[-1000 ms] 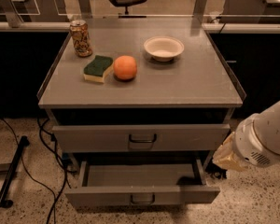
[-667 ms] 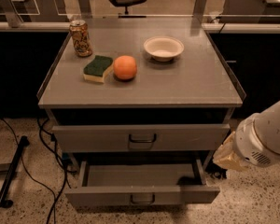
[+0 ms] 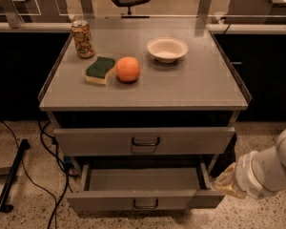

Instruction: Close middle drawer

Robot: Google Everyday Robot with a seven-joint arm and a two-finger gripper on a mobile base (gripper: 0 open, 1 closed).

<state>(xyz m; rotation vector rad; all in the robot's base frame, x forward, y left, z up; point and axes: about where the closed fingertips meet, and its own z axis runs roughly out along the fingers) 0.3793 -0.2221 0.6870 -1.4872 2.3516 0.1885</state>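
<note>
The middle drawer (image 3: 109, 202) is pulled far out below the top drawer (image 3: 190, 140). It is wide and shallow, with a small dark loop handle (image 3: 146, 204) at the centre of its low front, and its inside (image 3: 143, 179) shows nothing in it. My gripper (image 3: 219, 184) is at the drawer's right front corner, at the end of my white arm (image 3: 269, 171), which comes in from the lower right. The gripper's tip is hidden against the drawer's side.
On the cabinet top (image 3: 195, 87) stand a drink can (image 3: 82, 38), a green sponge (image 3: 100, 69), an orange (image 3: 128, 69) and a white bowl (image 3: 167, 49). The top drawer stands slightly out. Cables (image 3: 47, 142) and a dark bar (image 3: 12, 175) lie on the floor to the left.
My arm and gripper have dropped a little lower beside the drawer's right front corner. The drawer is still pulled out about as far as before.
</note>
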